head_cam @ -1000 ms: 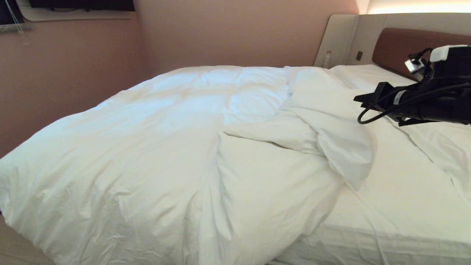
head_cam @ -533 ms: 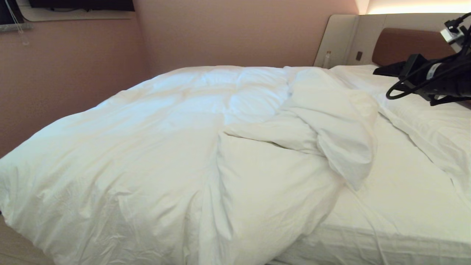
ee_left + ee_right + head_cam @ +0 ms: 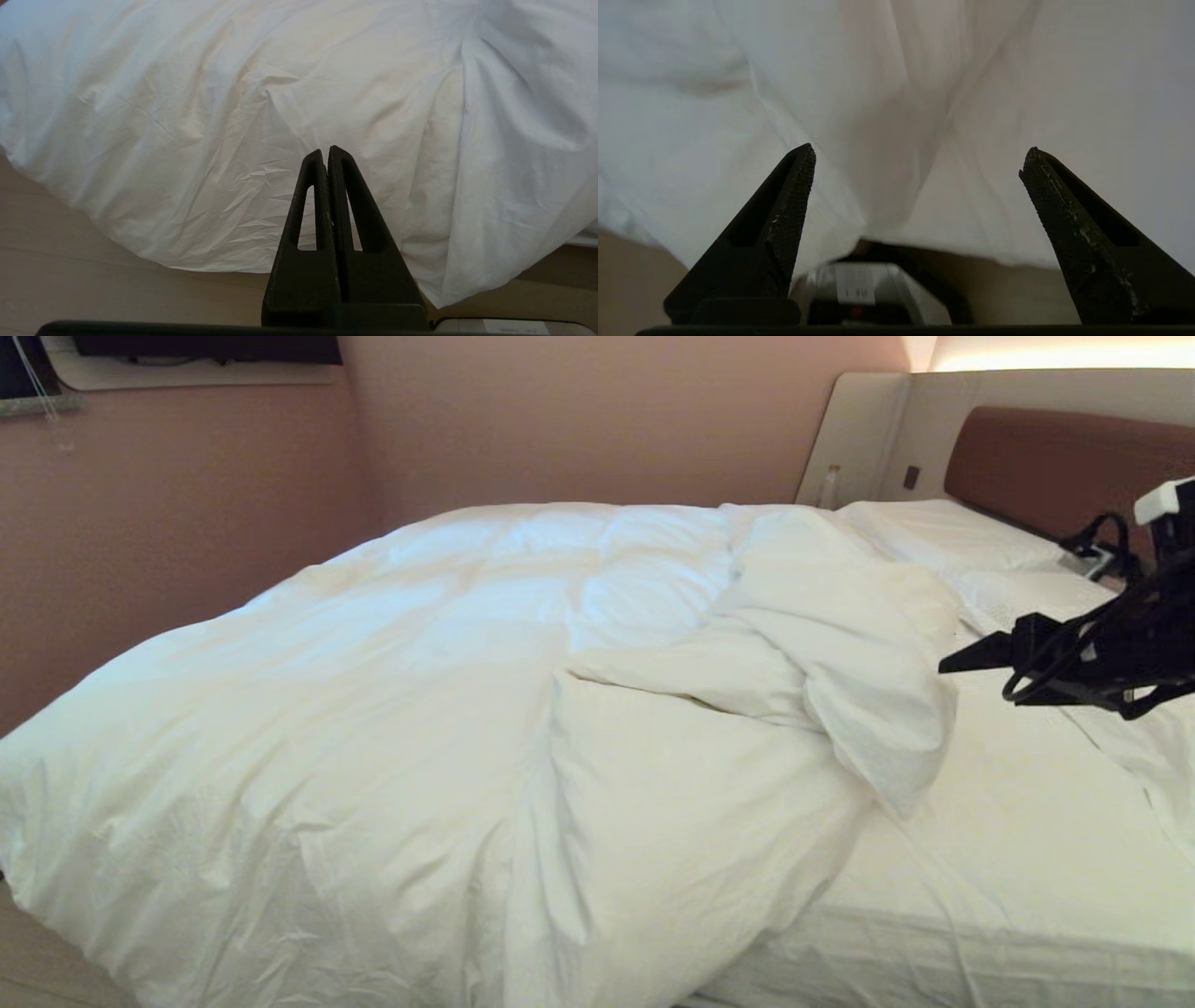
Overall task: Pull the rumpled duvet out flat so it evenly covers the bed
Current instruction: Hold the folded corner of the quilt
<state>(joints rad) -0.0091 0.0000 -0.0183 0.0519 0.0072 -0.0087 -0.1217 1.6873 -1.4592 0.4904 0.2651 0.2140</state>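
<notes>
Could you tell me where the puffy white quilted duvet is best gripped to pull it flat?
Probably at the folded-back flap's drooping tip of the puffy white quilted duvet, approached from the headboard side. That flap lies doubled over, leaving the thin white fitted sheet bare; its loose edge faces the open right gripper, hovering just beside it.

duvet (image 3: 420,709): bunched, folded back mid-bed | bare sheet (image 3: 1008,840) at right | right gripper (image 3: 971,658) above it

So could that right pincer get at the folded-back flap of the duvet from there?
Probably yes. The right pincer hangs open above the bare sheet, just beside the duvet flap, with nothing between them.
</notes>
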